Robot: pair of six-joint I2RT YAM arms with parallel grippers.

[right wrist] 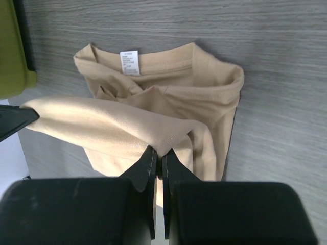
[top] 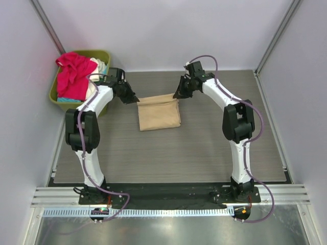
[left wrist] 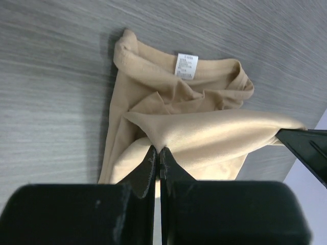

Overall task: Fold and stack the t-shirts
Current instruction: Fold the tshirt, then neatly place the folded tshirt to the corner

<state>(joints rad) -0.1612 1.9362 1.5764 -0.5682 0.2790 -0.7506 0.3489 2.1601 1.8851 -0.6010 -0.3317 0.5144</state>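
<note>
A tan t-shirt (top: 159, 114) lies partly folded in the middle of the table, its far edge lifted. My left gripper (top: 134, 98) is shut on that edge's left corner and my right gripper (top: 177, 94) is shut on its right corner. In the left wrist view the gripper (left wrist: 159, 150) pinches the tan cloth (left wrist: 204, 135), with the white neck label (left wrist: 186, 66) beyond. In the right wrist view the gripper (right wrist: 160, 150) pinches the cloth (right wrist: 117, 127) below the collar and label (right wrist: 129, 62). A pink-red shirt (top: 74, 74), a cream-white one (top: 100, 66) and a teal one (top: 65, 100) lie in the basket.
The olive-green basket (top: 98, 54) stands at the table's far left corner, beside the left arm; its side shows in the right wrist view (right wrist: 13, 51). Grey walls close in the table on the left, back and right.
</note>
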